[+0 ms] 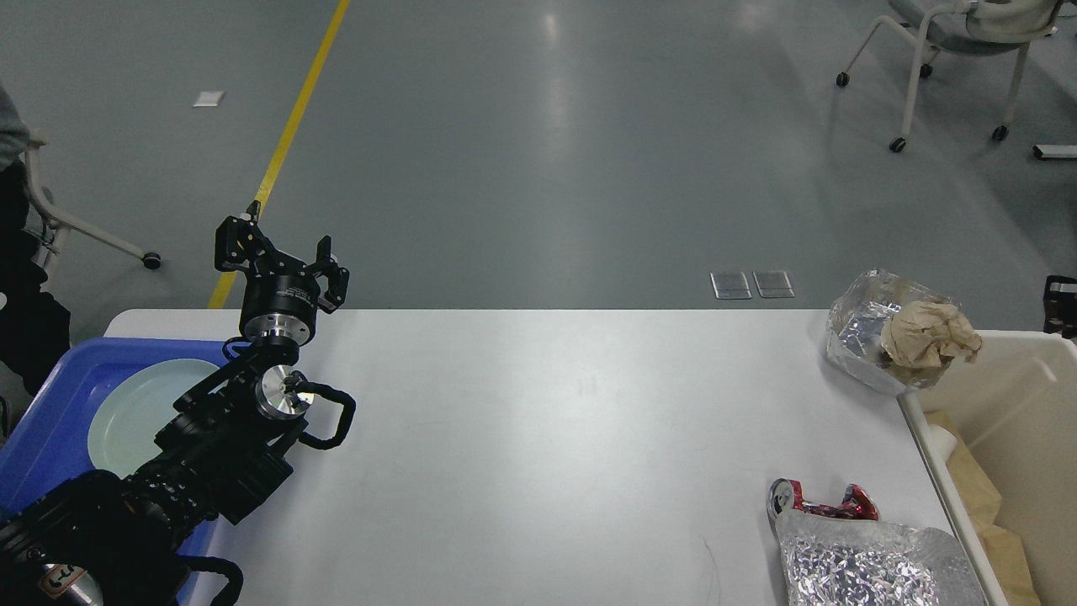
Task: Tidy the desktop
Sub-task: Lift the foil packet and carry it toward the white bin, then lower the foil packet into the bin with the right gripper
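Silver foil wrappers lay on your white bench (538, 454).
Nearest you sat a crumpled foil bag (867, 568) with a red scrap (829, 503); farther right, foil holding brown paper (900, 337) by the beige bin (1010, 421). Your left claw (282, 257) hung spread, empty, beyond the blue tray (50, 404).

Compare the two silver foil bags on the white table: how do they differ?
The far foil bag stands open, with crumpled brown paper in its mouth; the near foil bag lies flat, with a crushed red can at its top edge. Both are crinkled silver foil on the desktop, beside the beige bin.
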`<state>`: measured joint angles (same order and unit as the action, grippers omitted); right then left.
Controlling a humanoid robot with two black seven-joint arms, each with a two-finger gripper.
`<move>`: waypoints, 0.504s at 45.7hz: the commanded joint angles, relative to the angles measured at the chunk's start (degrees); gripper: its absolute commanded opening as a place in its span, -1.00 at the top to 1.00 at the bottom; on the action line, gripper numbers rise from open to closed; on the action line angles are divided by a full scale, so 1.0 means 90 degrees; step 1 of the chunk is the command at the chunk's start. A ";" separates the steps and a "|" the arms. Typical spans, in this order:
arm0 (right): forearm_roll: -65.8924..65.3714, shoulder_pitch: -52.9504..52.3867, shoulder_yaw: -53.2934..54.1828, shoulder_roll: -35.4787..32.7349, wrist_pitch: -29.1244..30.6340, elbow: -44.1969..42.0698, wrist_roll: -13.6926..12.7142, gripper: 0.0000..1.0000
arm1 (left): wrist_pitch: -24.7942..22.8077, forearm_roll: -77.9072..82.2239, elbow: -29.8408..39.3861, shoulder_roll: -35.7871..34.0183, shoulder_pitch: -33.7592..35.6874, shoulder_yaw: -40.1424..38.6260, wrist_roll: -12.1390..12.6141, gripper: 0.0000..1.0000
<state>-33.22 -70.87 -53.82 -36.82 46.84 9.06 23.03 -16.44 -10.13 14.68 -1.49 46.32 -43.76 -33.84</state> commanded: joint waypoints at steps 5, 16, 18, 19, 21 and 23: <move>-0.0001 0.0023 0.0032 0.0038 -0.0116 -0.0001 -0.0010 0.22 | 0.0000 0.0002 0.0000 0.0000 0.0000 0.0009 0.0000 -1.00; 0.0643 0.0618 0.0169 0.0369 -0.1161 -0.0030 -0.0107 -0.73 | 0.0000 0.0002 0.0000 0.0000 0.0000 -0.0001 0.0000 -1.00; 0.0926 0.0755 0.0169 0.0448 -0.1268 -0.0030 -0.0176 -0.86 | 0.0000 0.0002 0.0000 0.0000 0.0000 -0.0001 0.0000 -1.00; 0.1043 0.0794 0.0169 0.0496 -0.1298 -0.0030 -0.0215 -0.93 | 0.0000 -0.0008 0.0000 0.0000 0.0000 -0.0001 0.0000 -1.00; 0.1287 0.0882 0.0169 0.0575 -0.1327 -0.0030 -0.0312 -0.96 | 0.0000 0.0002 0.0000 0.0000 0.0000 -0.0001 0.0000 -1.00; 0.1473 0.0980 0.0179 0.0653 -0.1337 -0.0030 -0.0420 -0.97 | 0.0000 -0.0008 0.0000 0.0000 0.0000 0.0009 0.0000 -1.00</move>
<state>-24.97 -64.38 -52.31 -32.77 35.86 8.83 21.33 -16.44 -10.13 14.68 -1.49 46.32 -43.72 -33.84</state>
